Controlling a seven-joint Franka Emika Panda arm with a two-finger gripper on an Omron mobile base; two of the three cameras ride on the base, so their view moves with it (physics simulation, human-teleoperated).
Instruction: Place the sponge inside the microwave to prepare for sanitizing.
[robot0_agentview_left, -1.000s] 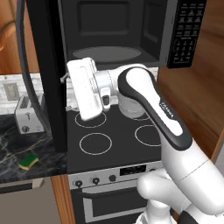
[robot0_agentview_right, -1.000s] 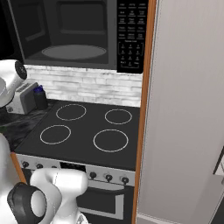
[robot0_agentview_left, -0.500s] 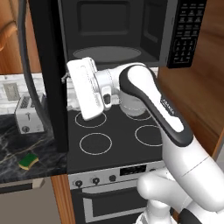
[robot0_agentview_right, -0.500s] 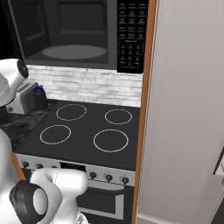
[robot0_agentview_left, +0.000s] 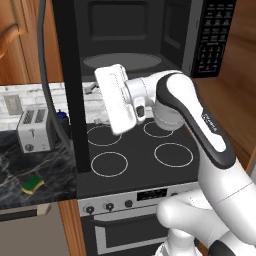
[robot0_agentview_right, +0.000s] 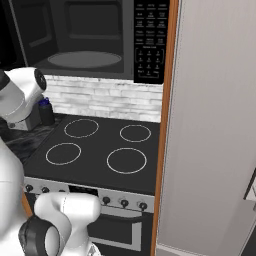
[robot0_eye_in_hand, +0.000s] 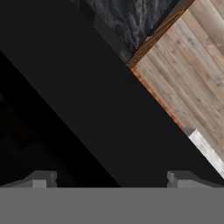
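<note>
The microwave (robot0_agentview_left: 150, 35) hangs open above the stove, its grey turntable (robot0_agentview_left: 127, 61) bare; the right base view shows the same turntable (robot0_agentview_right: 85, 59). Its dark door (robot0_agentview_left: 72, 125) is swung out to the left. The sponge (robot0_agentview_left: 33, 184), green over yellow, lies on the dark marble counter at the lower left, left of the door. My white hand (robot0_agentview_left: 116, 100) hovers over the stove just right of the door, well apart from the sponge. In the hand view my gripper (robot0_eye_in_hand: 112, 179) is open, its fingertips (robot0_eye_in_hand: 41, 178) wide apart with nothing between them, facing the black door.
A silver toaster (robot0_agentview_left: 35, 130) stands on the counter behind the sponge. The black stove (robot0_agentview_right: 100, 150) with ring burners lies under the microwave. A tall grey panel (robot0_agentview_right: 215, 125) fills the right side. The door's grey handle (robot0_agentview_left: 47, 90) curves down near the toaster.
My hand has shifted slightly to the right, away from the open door. The sponge and toaster have stayed where they were, but the door has swung to the right.
</note>
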